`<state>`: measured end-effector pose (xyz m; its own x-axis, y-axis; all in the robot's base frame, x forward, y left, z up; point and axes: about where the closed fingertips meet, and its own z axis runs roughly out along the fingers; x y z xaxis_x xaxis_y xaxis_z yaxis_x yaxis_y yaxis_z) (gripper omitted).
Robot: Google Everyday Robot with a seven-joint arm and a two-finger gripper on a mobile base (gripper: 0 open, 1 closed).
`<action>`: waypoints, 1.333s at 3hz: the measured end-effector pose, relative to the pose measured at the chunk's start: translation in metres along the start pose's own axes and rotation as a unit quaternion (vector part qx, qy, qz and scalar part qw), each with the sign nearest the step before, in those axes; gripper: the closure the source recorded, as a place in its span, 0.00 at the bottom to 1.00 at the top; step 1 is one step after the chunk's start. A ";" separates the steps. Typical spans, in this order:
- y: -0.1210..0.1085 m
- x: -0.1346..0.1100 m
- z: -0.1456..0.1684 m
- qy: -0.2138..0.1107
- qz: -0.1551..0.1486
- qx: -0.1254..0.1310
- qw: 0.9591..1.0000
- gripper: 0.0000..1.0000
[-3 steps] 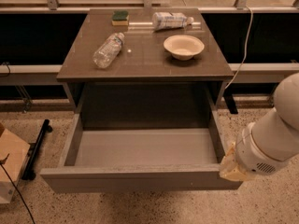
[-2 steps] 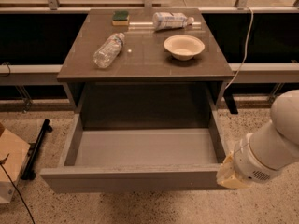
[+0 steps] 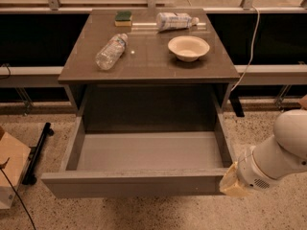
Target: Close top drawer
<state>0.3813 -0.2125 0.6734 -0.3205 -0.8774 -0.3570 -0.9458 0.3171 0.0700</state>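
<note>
Top drawer (image 3: 129, 182) stood wide open under the worktop (image 3: 148, 56), my gripper (image 3: 231, 181) was at the right end of its front panel, its opening I could not tell.

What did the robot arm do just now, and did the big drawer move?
The gripper and its white arm dropped a little lower by the right front end of the top drawer. The drawer has not moved: still wide open. The clear bottle, the labelled bottle, the bowl and the sponge on the cabinet top stayed put.
</note>
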 end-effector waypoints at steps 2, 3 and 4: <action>-0.013 -0.015 0.005 -0.018 -0.010 0.021 1.000 1.00; -0.013 -0.015 0.005 -0.019 -0.010 0.021 1.000 1.00; -0.018 -0.018 0.009 -0.041 0.000 0.047 0.998 1.00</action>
<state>0.4048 -0.1998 0.6703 -0.3125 -0.8460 -0.4319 -0.9354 0.3534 -0.0153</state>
